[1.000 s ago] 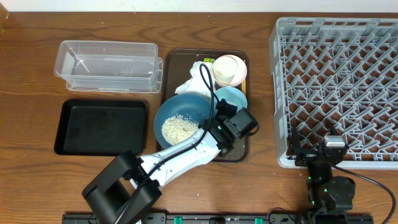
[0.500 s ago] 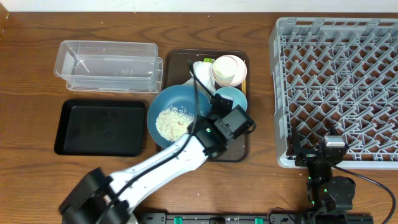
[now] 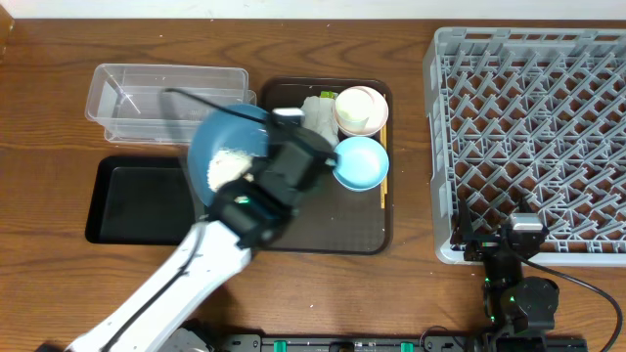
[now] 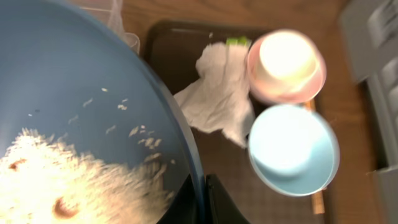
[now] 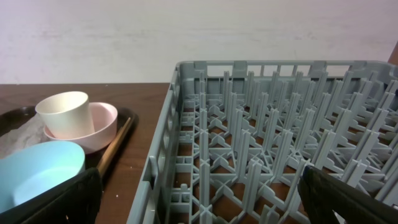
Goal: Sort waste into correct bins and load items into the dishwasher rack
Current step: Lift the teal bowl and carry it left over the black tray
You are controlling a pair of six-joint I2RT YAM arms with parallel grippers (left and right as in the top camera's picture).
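Note:
My left gripper (image 3: pixel 264 168) is shut on the rim of the large dark blue bowl (image 3: pixel 227 147) and holds it raised over the left edge of the brown serving tray (image 3: pixel 372 235). White rice (image 4: pixel 74 180) lies in the bowl (image 4: pixel 74 81), whose rim is pinched between the jaws (image 4: pixel 200 199). The small light blue bowl (image 3: pixel 360 161), pinkish-white cup (image 3: pixel 357 108), crumpled napkin (image 3: pixel 315 110) and a green wrapper (image 4: pixel 238 42) sit on the tray. A chopstick (image 5: pixel 115 146) lies by the cup. My right gripper (image 5: pixel 199 199) is open and empty at the front edge of the grey rack (image 3: pixel 533 137).
The clear container (image 3: pixel 161 103) stands at the back left, with the black tray (image 3: pixel 137 200) in front of it. The raised bowl hangs near both. Bare wooden table (image 3: pixel 411 147) runs between the serving tray and the rack.
My left gripper has lifted the dark blue bowl off the serving tray and swung it left toward the container and black tray. The napkin is now uncovered. The right arm has not moved.

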